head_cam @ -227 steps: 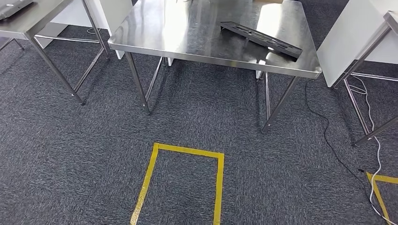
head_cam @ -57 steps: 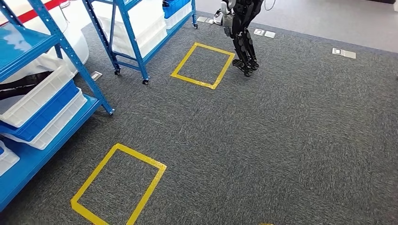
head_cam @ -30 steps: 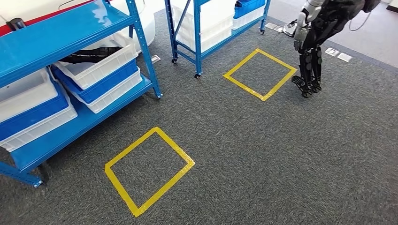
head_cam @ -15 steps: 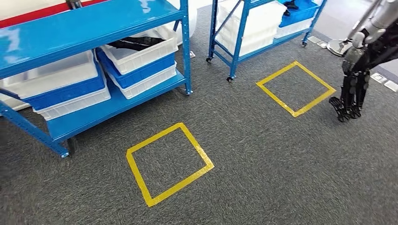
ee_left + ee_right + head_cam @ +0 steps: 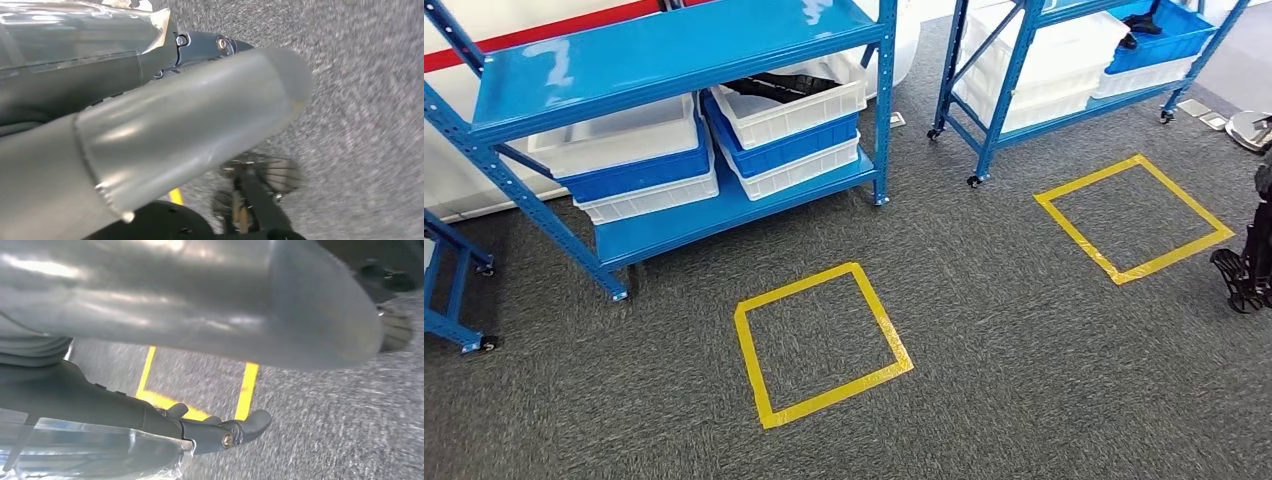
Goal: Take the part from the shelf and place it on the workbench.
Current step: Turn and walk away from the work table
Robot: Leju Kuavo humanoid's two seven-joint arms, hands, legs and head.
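The left hand hangs over the carpet, its thick grey thumb smooth and rounded, with a dark finger straight beyond it; it holds nothing, fingers apart. The right hand hangs the same way, glossy thumb above dark fingers that lie extended and apart, nothing between them, over blurred grey carpet crossed by yellow tape. Since half a second ago the whole head view has swung: the camera has turned, so the near blue shelf now sits more squarely ahead and the yellow taped square lies closer to the middle of the floor. The other robot's legs, which stood well inside the view then, now show at the right edge, beside a second taped square. No writing or label can be read anywhere. The shelf is painted metal with perforated uprights and a glossy top deck that mirrors the lights; under it stand rectangular plastic bins, white and blue, stacked in two piles on the lower deck. The part, a dark flat piece, lies in the upper white bin of the right pile. A second blue shelf on castors stands further right with more bins. The carpet is coarse, speckled dark grey.
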